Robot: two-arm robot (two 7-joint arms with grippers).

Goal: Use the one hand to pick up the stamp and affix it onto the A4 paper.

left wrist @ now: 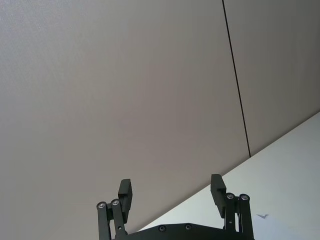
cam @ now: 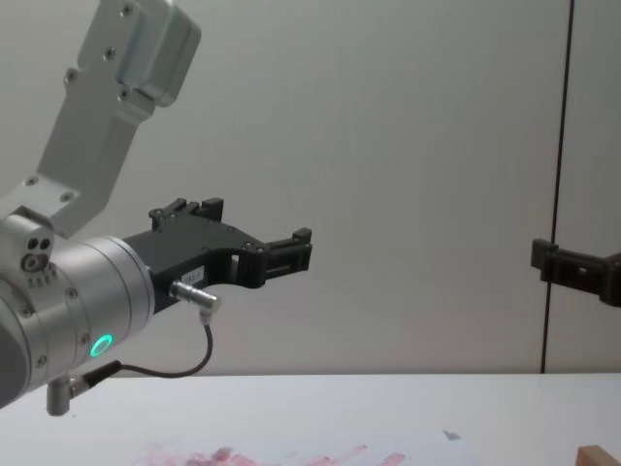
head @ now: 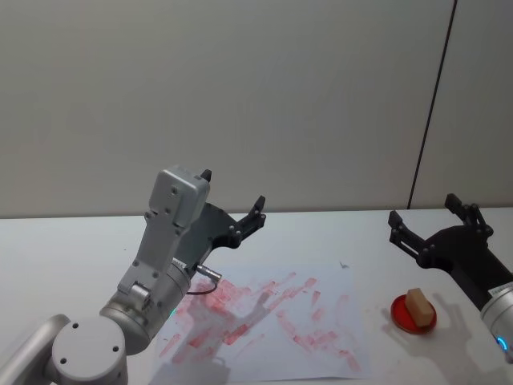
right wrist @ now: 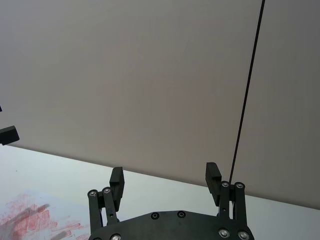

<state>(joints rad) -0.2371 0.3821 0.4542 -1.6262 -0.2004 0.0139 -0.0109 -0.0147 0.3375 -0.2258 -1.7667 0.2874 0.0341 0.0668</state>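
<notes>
Stamp (head: 418,304) sits on a red pad (head: 403,319), right of the paper (head: 276,357); right hand (head: 425,212), spread wide, hovers behind it and should descend squarely before closing. Left hand (head: 232,191) idles, equally wide, over the paper.

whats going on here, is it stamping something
Nothing is held right now. The right gripper hangs open in the air near the stamp, which sits on a red pad to the right of the ink-smeared paper. The left gripper is also open, raised by the paper's left side.
</notes>
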